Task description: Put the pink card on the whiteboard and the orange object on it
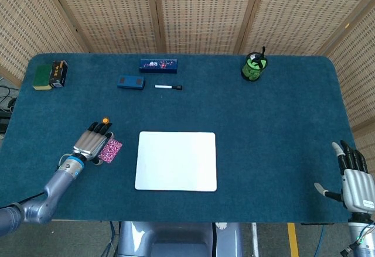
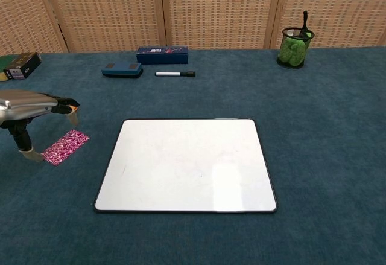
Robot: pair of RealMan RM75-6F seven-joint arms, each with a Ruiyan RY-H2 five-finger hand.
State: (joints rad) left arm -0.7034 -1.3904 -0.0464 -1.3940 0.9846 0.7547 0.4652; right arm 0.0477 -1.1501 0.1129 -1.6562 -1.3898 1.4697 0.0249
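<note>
The pink patterned card [image 1: 110,150] [image 2: 64,146] lies flat on the blue cloth, left of the whiteboard [image 1: 176,160] [image 2: 186,163]. A small orange object [image 1: 105,120] [image 2: 74,104] sits just beyond the card. My left hand [image 1: 92,143] [image 2: 33,108] hovers open over the card's left end, fingers stretched toward the orange object and thumb hanging down beside the card. My right hand [image 1: 353,178] is held up open, fingers apart, at the table's near right corner; only the head view shows it.
At the back are a dark blue box [image 1: 158,64], a blue eraser [image 1: 130,82] and a marker [image 1: 169,86]. A mesh cup with green contents [image 1: 255,66] stands back right. A green and a black box [image 1: 50,74] sit at the back left corner.
</note>
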